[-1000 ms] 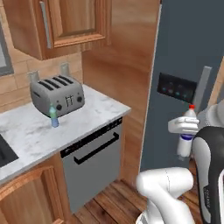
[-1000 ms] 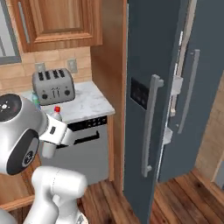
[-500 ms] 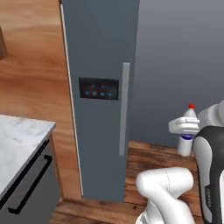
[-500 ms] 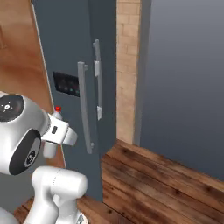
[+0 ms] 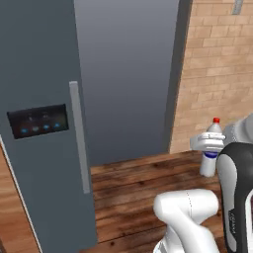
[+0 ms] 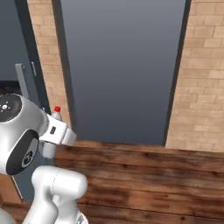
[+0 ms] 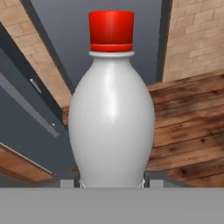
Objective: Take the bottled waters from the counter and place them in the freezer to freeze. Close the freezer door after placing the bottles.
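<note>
Red-capped bottle point(image 7: 112, 118) sits clamped upright between the jaws of the gripper point(image 5: 207, 144), as it did a second ago. Since then the base has turned: the toaster and counter have left both base views. The freezer door point(image 5: 42, 148) with its handle point(image 5: 80, 136) now stands left, beside a brick wall point(image 6: 205, 74).

You have a wood-plank floor point(image 5: 133, 178) in warm brown running ahead of you, its boards lying crosswise. A tan brick wall point(image 5: 212, 74) rises at the right in the left base view, and brick point(image 6: 205, 74) flanks both sides in the right base view
</note>
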Tool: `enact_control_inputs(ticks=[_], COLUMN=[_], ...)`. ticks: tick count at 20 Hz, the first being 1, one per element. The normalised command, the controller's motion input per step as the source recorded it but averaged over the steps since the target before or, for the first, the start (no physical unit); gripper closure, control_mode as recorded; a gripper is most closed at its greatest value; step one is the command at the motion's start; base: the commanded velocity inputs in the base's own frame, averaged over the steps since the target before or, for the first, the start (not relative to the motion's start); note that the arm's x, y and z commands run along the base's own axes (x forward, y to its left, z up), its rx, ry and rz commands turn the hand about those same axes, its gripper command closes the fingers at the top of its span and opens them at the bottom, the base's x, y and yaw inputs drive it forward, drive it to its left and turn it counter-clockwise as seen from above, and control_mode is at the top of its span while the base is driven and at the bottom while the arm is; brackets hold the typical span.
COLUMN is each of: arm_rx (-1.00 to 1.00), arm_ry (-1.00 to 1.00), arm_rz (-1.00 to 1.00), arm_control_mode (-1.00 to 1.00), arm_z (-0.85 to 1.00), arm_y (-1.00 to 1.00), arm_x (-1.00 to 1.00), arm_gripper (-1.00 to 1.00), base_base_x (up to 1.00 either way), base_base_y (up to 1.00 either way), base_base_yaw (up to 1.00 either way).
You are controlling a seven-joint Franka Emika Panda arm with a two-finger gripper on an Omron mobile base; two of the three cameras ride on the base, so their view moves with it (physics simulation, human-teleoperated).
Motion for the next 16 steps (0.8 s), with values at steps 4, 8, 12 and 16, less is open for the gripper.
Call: enact_control_inputs(ticks=[4, 8, 12, 16], arm_rx=[0.0, 0.0, 0.0, 0.0], arm_ry=[0.0, 0.0, 0.0, 0.0], arm_rz=[0.0, 0.0, 0.0, 0.0], arm_control_mode=[1.0, 1.0, 1.0, 1.0], arm_z=[0.0, 0.0, 0.0, 0.0], arm_y=[0.0, 0.0, 0.0, 0.0], arm_x=[0.0, 0.0, 0.0, 0.0], arm_gripper=[1.0, 1.0, 1.0, 1.0], base_base_x=[0.58, 0.52, 0.6, 0.84], base_base_y=[-0.34, -0.59, -0.72, -0.89], base_base_yaw=[-0.33, 0.07, 0.27, 0.42])
